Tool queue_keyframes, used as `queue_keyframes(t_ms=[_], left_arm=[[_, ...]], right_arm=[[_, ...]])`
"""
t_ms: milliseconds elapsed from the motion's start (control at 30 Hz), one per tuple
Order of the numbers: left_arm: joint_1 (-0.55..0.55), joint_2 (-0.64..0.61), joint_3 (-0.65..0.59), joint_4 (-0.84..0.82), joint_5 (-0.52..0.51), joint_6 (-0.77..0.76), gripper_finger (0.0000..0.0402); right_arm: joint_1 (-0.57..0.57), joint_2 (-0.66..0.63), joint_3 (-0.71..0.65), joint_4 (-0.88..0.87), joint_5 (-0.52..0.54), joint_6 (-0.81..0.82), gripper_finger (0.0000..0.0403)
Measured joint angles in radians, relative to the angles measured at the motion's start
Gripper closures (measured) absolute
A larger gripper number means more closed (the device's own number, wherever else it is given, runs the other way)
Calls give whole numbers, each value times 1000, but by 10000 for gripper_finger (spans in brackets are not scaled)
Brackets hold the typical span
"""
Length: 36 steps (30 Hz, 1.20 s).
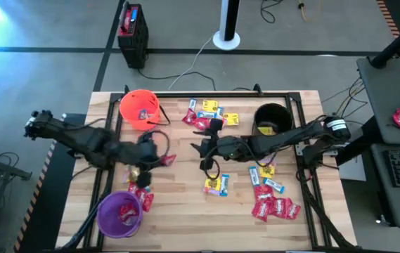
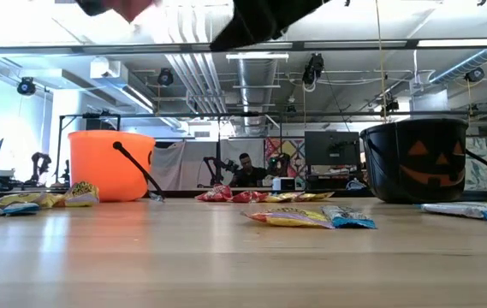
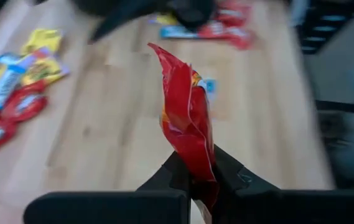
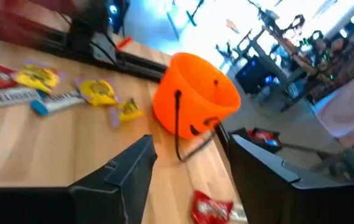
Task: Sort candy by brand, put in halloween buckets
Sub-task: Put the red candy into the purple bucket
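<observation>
Left gripper (image 3: pixel 203 177) clamps 1 crumpled red candy packet (image 3: pixel 186 121); right gripper (image 4: pixel 189 163) gapes empty. Of the wrist views, only the right one shows the round orange plastic pail (image 4: pixel 195 93) just ahead.

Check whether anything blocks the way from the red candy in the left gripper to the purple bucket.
Nothing visible does. The left gripper holds the red candy above the table, and only a few loose candies lie on the wood between it and the purple bucket, low enough to pass over.
</observation>
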Motion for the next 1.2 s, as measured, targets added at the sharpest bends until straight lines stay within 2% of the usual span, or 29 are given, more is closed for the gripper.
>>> queue_keyframes(t_ms=[200, 367, 467, 733, 933, 1067, 1200], left_arm=[[-227, 22, 242, -363, 9, -254, 400], [-409, 37, 271, -530, 48, -453, 400], [-498, 45, 240, -514, 101, -521, 400], [-679, 103, 113, -355, 138, -660, 401], [-722, 133, 11, -269, 203, -922, 400], [-723, 144, -30, -203, 204, -954, 399], [-721, 162, -39, -272, 201, -1064, 386]], right_arm=[[-59, -2, -26, -13, -14, 9, 204], [-124, 16, -49, -6, -117, 62, 204], [-159, 25, -58, -11, -154, 87, 204], [-207, 27, -61, -7, -159, 107, 202], [-229, 27, -61, -8, -159, 106, 202], [-251, 27, -61, -7, -159, 105, 202], [-273, 27, -61, -7, -157, 108, 202]])
